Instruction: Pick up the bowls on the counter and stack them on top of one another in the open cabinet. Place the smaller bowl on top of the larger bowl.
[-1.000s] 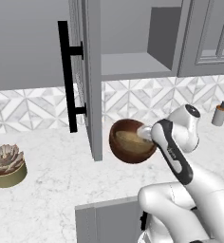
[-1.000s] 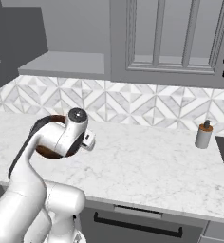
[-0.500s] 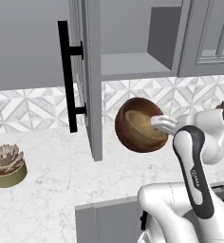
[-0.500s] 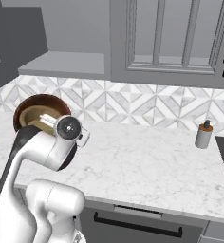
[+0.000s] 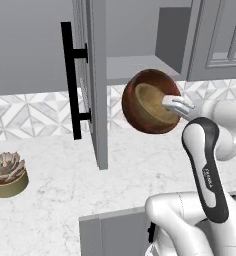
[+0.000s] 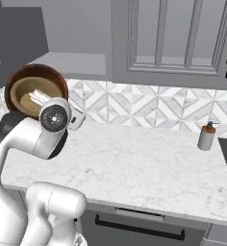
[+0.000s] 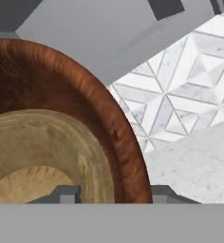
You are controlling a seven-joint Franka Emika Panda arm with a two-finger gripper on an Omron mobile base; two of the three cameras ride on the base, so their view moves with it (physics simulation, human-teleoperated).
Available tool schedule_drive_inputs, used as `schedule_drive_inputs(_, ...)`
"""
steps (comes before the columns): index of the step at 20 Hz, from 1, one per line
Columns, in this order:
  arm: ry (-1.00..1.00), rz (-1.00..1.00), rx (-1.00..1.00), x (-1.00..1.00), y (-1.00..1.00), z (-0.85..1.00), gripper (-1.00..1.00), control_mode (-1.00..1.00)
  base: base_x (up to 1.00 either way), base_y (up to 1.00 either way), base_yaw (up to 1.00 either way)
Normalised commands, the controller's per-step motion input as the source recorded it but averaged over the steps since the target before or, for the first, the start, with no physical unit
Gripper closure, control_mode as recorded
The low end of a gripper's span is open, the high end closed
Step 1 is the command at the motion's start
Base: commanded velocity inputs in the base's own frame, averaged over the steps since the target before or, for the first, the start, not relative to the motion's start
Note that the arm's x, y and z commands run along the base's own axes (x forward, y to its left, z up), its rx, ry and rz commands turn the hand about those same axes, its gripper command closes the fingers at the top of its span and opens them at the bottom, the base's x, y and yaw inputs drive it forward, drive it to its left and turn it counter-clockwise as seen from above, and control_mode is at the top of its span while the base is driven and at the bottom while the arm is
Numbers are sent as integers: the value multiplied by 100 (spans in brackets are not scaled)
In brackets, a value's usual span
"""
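A grey kitchen: white marble tabletop [image 5: 140, 170], patterned tiles behind, and the open cabinet [image 5: 135, 67] above with its door [image 5: 92, 80] swung out. The tool [image 7: 111, 192] is part-closed across the rim of the large reddish-brown bowl [image 5: 149, 101], one finger inside, one outside, holding it tipped in the air just below and in front of the cabinet shelf. The small tan bowl [image 5: 157, 102] is nested inside it (stacked already, it seems). Tipped like that, the inner bowl could slide out, or the rim grip could slip. The bowl could also knock the shelf's front edge or the door just left of it; right of the cabinet there's another cabinet, its paned door closed.
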Motion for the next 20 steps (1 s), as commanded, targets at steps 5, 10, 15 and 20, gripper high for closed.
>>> schedule_drive_inputs(5, 2, -18, 0, 40, 0, 100, 100, -100, 0, 0, 0)
schedule_drive_inputs(10, 24, -20, 0, 98, 0, 91, 100, -100, 0, 0, 0)
schedule_drive_inputs(15, 26, -9, -2, 100, 0, 21, 100, -100, 0, 0, 0)
schedule_drive_inputs(20, 14, -7, -5, 99, 10, 0, 100, -100, 0, 0, 0)
